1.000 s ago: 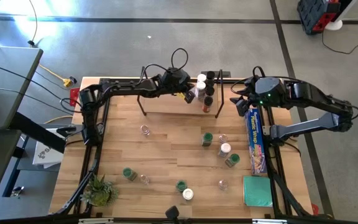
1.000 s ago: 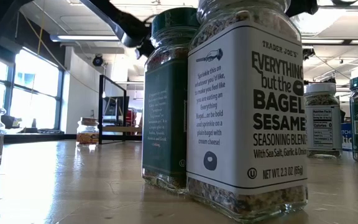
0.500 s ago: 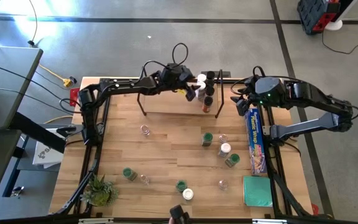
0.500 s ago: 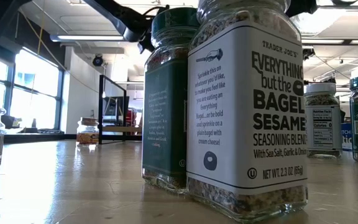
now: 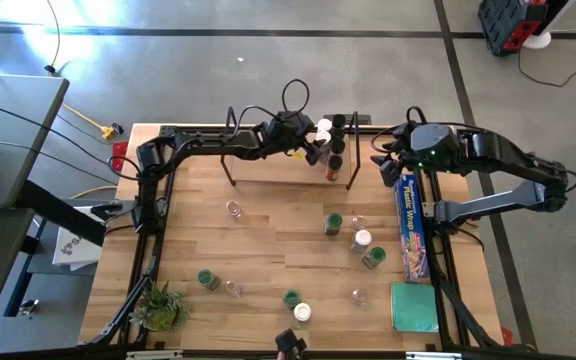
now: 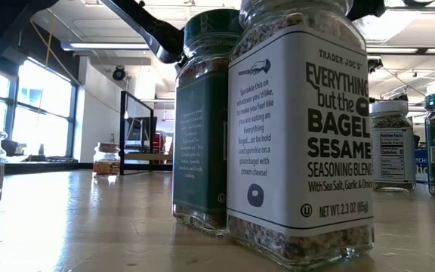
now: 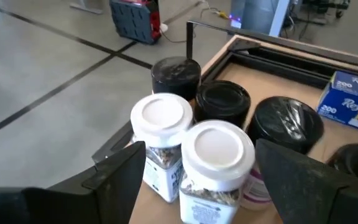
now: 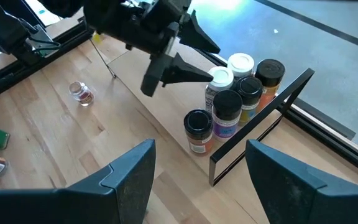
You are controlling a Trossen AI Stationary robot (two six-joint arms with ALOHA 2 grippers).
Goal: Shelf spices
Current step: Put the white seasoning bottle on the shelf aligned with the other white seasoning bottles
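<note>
The shelf (image 5: 268,167) stands at the table's far side. Several spice jars with white and dark lids (image 5: 330,140) are grouped upright at the right end of its board. My left gripper (image 5: 315,150) is open there. In the left wrist view its fingers stand on either side of a white-lidded jar (image 7: 216,155), next to a second white-lidded jar (image 7: 161,121); I cannot tell whether they touch it. My right gripper (image 5: 384,166) hangs open just right of the shelf, nothing between its fingers (image 8: 201,146). More spices (image 5: 362,240) stand loose on the table.
A long blue box (image 5: 411,225) and a green pad (image 5: 413,306) lie along the right edge. A small plant (image 5: 161,306) sits at the near left corner. Two jars (image 6: 300,136) stand close to the low camera. The shelf's black wire end frame (image 8: 260,124) rises beside the jars.
My left gripper has opened at the white-lidded jar, which still stands upright on the shelf board among the other jars. The gripper has shifted slightly toward the table's right edge. My right arm has kept still.
</note>
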